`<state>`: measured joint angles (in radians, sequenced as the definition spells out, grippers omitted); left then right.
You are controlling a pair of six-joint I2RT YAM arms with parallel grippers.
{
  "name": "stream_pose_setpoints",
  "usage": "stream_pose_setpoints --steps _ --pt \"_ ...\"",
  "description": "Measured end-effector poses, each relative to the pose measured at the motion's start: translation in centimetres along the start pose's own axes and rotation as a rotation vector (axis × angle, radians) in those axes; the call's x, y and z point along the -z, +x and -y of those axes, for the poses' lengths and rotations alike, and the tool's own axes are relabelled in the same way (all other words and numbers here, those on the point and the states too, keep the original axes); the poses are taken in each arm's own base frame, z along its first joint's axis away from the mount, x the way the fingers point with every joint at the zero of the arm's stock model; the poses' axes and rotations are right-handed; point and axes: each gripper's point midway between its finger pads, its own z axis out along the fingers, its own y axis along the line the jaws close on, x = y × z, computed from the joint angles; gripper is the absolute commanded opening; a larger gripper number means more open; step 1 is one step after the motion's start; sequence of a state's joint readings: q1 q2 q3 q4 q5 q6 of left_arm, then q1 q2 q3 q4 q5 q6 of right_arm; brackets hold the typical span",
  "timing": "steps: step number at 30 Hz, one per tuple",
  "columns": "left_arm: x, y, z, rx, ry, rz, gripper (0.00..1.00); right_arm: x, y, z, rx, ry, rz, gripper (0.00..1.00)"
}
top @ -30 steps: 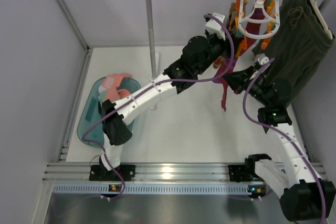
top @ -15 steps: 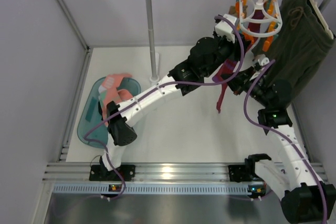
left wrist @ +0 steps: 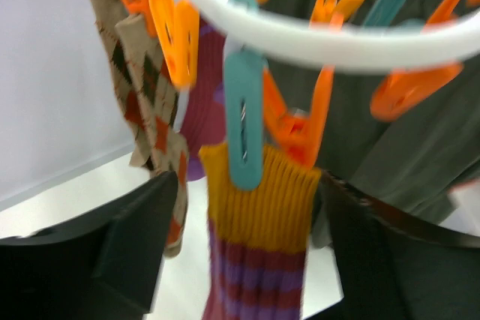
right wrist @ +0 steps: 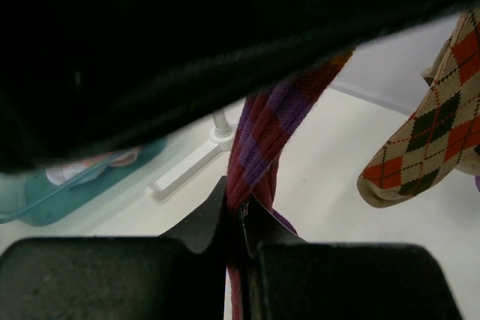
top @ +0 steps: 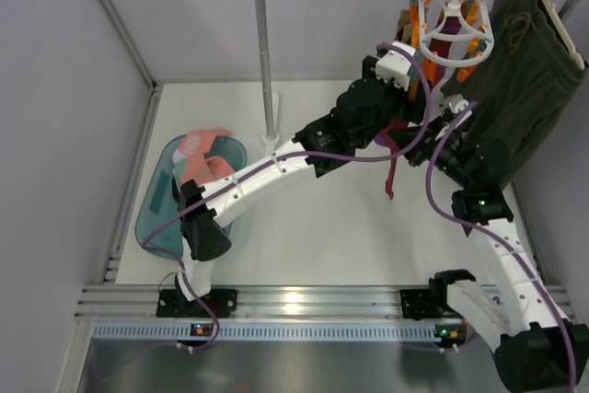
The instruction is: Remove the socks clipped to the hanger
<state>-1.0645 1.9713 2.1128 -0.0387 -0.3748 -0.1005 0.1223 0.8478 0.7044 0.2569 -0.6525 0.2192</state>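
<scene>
The white ring hanger [top: 454, 20] hangs from the rail, its orange and teal pins dangling below the ring [left wrist: 322, 39]. A teal pin [left wrist: 244, 121] clips the mustard cuff of a maroon-and-purple striped sock [left wrist: 259, 215]. An argyle sock [left wrist: 150, 103] hangs to its left. My left gripper [left wrist: 251, 252] is open, with one finger on either side of the striped sock just under the cuff and not touching it. Lower down, my right gripper [right wrist: 238, 211] is shut on the same striped sock [right wrist: 262, 133]. The sock's tail [top: 393, 177] hangs free.
A dark olive garment [top: 529, 71] hangs right of the hanger, close behind my right arm. The rail's upright post [top: 265, 71] stands mid-table. A teal basin [top: 152, 213] holding pink socks lies at the left.
My left arm has lowered slightly at the hanger and its jaws have spread wider around the striped sock's cuff. The right gripper kept its hold on the sock.
</scene>
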Motion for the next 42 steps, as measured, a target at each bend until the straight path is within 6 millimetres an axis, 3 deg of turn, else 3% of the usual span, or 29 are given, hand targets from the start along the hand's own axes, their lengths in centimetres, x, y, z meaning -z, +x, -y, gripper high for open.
stream_pose_setpoints --steps 4,7,14,19,22,26,30,42 --pt "1.4 1.7 -1.3 -0.041 -0.038 -0.054 0.95 -0.3 -0.4 0.6 -0.001 0.028 -0.016 0.0" --pt "2.7 1.8 -2.3 -0.063 -0.06 -0.072 0.96 -0.6 0.0 1.0 -0.016 0.039 -0.042 0.0" --pt "3.6 -1.3 -4.2 -0.057 -0.127 -0.018 0.92 -1.0 1.1 1.1 -0.015 0.046 -0.085 0.0" --pt "3.1 -3.4 -5.9 0.0 -0.125 0.016 0.83 -2.2 0.5 -0.3 0.045 0.041 -0.079 0.0" --pt "2.9 -4.6 -6.8 0.025 -0.13 0.036 0.79 -3.4 0.1 -2.2 0.09 0.009 -0.069 0.0" --pt "2.8 -6.4 -6.5 0.039 -0.121 0.073 0.73 -4.6 0.1 -4.7 0.156 -0.106 -0.054 0.0" --pt "2.3 -7.6 -5.9 0.037 -0.107 0.102 0.72 -5.0 0.0 -5.6 0.198 -0.173 -0.036 0.0" --pt "2.0 -6.5 -5.6 0.016 -0.075 0.074 0.67 -4.0 -0.9 -6.0 0.248 -0.171 0.024 0.0"
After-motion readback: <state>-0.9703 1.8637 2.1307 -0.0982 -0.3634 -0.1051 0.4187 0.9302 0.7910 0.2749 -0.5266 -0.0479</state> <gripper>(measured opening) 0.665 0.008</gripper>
